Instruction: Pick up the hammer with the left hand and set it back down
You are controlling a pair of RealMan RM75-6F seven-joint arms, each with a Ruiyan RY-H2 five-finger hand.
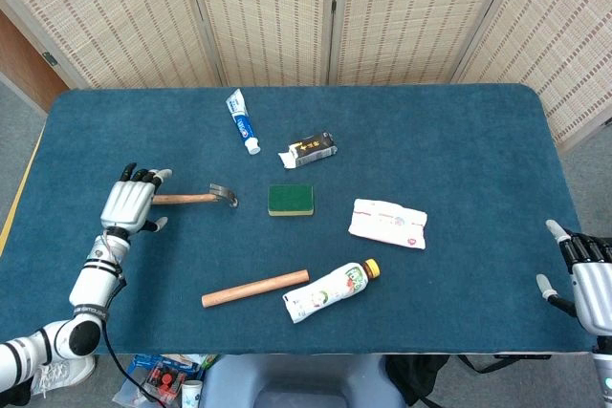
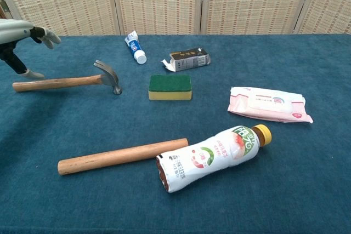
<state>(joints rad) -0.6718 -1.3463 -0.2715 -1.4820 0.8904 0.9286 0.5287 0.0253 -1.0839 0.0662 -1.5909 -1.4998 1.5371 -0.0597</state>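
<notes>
The hammer (image 1: 196, 198) lies flat on the blue bench (image 1: 459, 131), toward nine o'clock from the green sponge (image 1: 290, 200), steel head pointing at the sponge. The left hand (image 1: 130, 203) hovers over the handle's butt end, fingers (image 1: 142, 177) spread and holding nothing. Far off at four o'clock, the right hand (image 1: 588, 279) waits by the bench edge, fingers apart, empty.

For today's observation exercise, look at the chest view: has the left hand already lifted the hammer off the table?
No. The hammer lies flat on the table, and the left hand hovers open above its handle end, gripping nothing.
</notes>
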